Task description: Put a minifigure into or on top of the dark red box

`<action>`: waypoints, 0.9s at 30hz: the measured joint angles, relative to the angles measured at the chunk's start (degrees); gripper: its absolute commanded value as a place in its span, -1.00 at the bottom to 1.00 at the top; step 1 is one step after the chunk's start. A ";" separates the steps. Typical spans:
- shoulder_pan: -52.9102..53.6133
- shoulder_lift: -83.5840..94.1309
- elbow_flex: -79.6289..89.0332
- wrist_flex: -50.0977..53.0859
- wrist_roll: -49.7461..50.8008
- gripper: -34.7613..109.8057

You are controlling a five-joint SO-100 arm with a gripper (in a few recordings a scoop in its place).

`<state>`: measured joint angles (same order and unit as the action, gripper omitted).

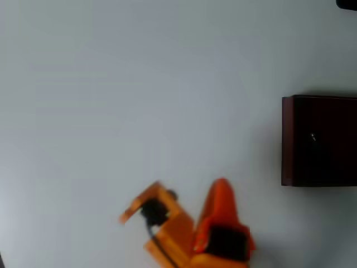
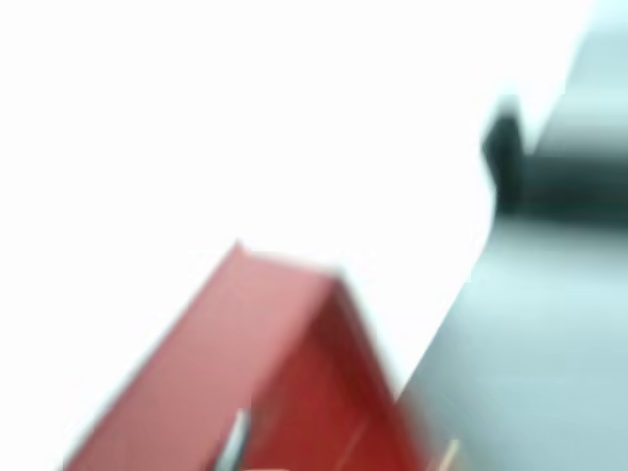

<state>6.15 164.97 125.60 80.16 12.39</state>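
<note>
At the right edge of the overhead view, the dark red box is seen resting on a pale grey-white table, with its right side cut off by the picture's border. Its walls are recorded as dark red and its interior as near-black. Within that dark interior, a tiny pale fleck is noted; it is taken to be the minifigure, though it is too small for any shape to be confirmed.

Along the bottom edge of the same view, the orange arm is found folded low, well apart from the box and to its lower left. The gripper is directed toward the top of the picture, with a black motor housing just behind it. Whether the jaws are parted or closed cannot be told from this angle, and nothing is seen held between them. A small dark object is noted at the top right corner of the table; its nature cannot be determined.

From the wrist view, a heavily blurred picture is obtained. The box is shown at the bottom centre, tilted in the picture, with brighter red faces. A short grey-white streak is observed on it near the lower border; it cannot be identified with certainty. The table surface is rendered almost pure white, and its edge runs diagonally on the right, beyond which a blurred dark shape is registered.
</note>
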 measured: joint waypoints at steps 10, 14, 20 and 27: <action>-29.36 25.49 19.25 4.48 -5.62 -0.52; -36.12 26.72 25.93 4.57 -7.38 -0.52; -43.59 29.62 37.00 -0.26 -12.39 -0.52; -49.48 29.62 46.05 -2.90 -11.43 -0.52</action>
<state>-43.33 194.59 171.65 77.26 0.97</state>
